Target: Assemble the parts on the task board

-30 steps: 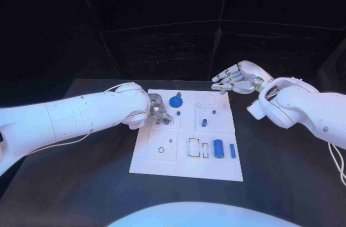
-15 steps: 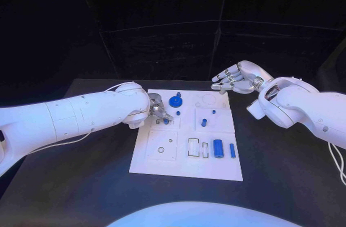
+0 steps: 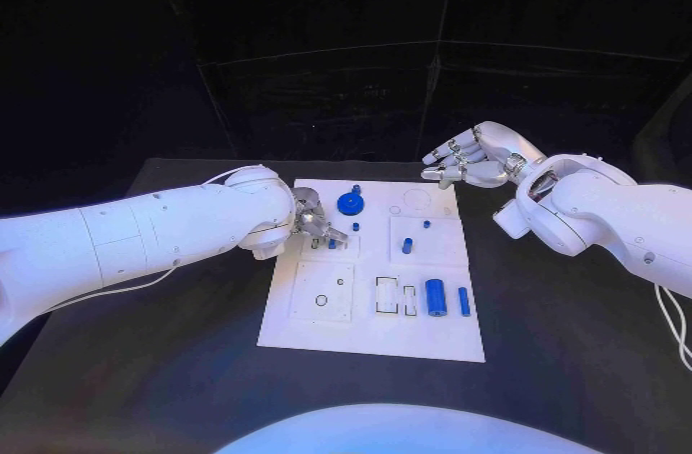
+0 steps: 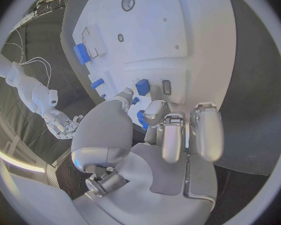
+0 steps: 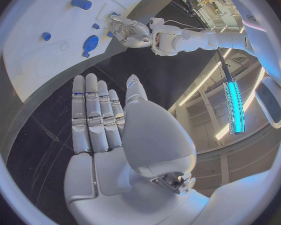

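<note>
Head view showing the white board [image 3: 378, 326] lying flat in the middle of the black table [image 3: 173, 374]. Left hand [image 3: 317, 226] reaching in over the board's left edge, fingers curling down beside a small blue peg [image 3: 333, 242]; seen from the left wrist, fingertips [image 4: 154, 112] closing around a small blue piece [image 4: 141, 119], though a firm grip impossible to tell. Right hand [image 3: 469, 160] hovering off the board's far right corner, holding nothing, fingers [image 5: 90, 110] lying side by side and only slightly bent in the right wrist view. Sitting on the board: a blue gear [image 3: 351, 205] near the far edge, a short blue peg [image 3: 407, 244] in the middle, and a thick blue cylinder [image 3: 436, 297] lying on its side just beside a thinner blue pin [image 3: 464, 301] toward the near right.
</note>
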